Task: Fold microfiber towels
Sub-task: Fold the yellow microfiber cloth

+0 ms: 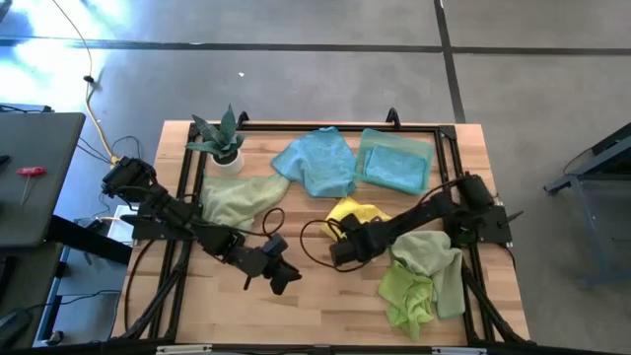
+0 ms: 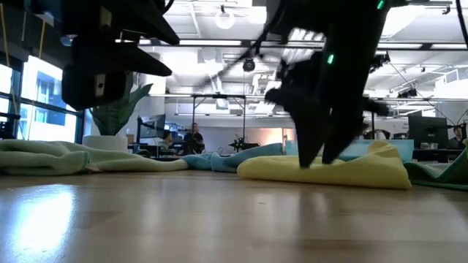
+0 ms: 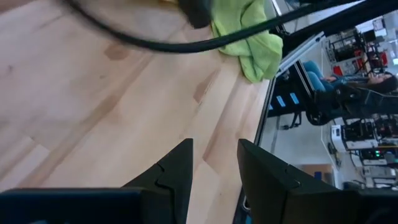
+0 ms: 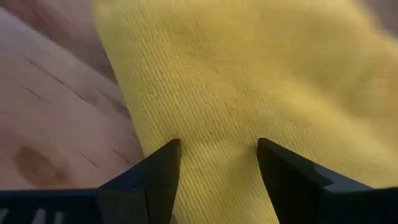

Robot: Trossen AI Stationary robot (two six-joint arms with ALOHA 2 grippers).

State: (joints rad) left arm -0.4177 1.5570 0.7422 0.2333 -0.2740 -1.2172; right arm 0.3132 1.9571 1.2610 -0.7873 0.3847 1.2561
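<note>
A crumpled yellow towel (image 1: 357, 211) (image 4: 249, 74) lies mid-table. My right gripper (image 1: 340, 252) (image 4: 217, 155) stands open at its near edge, pointing steeply down, with yellow cloth showing between the fingers. My left gripper (image 1: 283, 277) (image 3: 214, 168) hovers open over bare wood to the left of it, with nothing between its fingers. A light blue towel (image 1: 315, 163) and a folded mint towel (image 1: 394, 163) lie at the back. A pale sage towel (image 1: 237, 197) lies at the left. A lime green towel (image 1: 406, 294) and a sage one (image 1: 434, 254) lie heaped at the right. My right gripper comes at the yellow towel's near edge (image 2: 307, 168) from above, slanting down, its open fingers (image 2: 314, 150) astride the cloth. Whether the fingertips touch the cloth I cannot tell. The towel lies bunched on the table.
A spiky green plant in a white pot (image 1: 223, 143) stands at the back left. A black metal frame (image 1: 296, 126) runs round the tabletop. Bare wood lies along the near edge (image 1: 325, 316). People sit in the room beyond.
</note>
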